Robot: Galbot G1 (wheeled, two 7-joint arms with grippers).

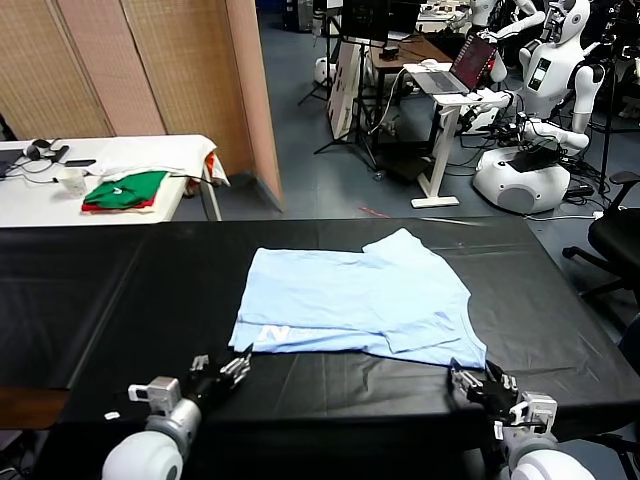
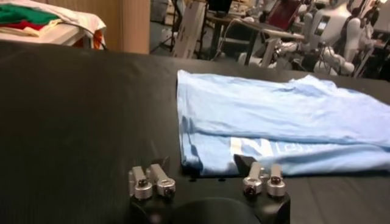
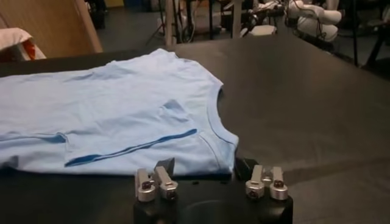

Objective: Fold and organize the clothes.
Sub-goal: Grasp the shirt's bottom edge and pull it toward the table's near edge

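Observation:
The pale blue T-shirt (image 1: 360, 295) lies partly folded on the black table (image 1: 120, 290), and white lettering (image 1: 275, 333) shows on its near left corner. My left gripper (image 1: 225, 365) is low at the table's front edge with that corner between its open fingers. In the left wrist view the left gripper (image 2: 203, 163) straddles the T-shirt (image 2: 274, 115) at its hem, just short of the lettering (image 2: 256, 146). My right gripper (image 1: 478, 383) is open at the near right corner. In the right wrist view the right gripper (image 3: 205, 164) has the collar end of the T-shirt (image 3: 109, 109) between its fingers.
A white side table (image 1: 40, 200) at the back left carries folded green and red garments (image 1: 125, 190). Wooden screens stand behind it. A laptop on a stand (image 1: 470, 65), white robots (image 1: 540, 110) and an office chair (image 1: 615, 235) are beyond the table's right side.

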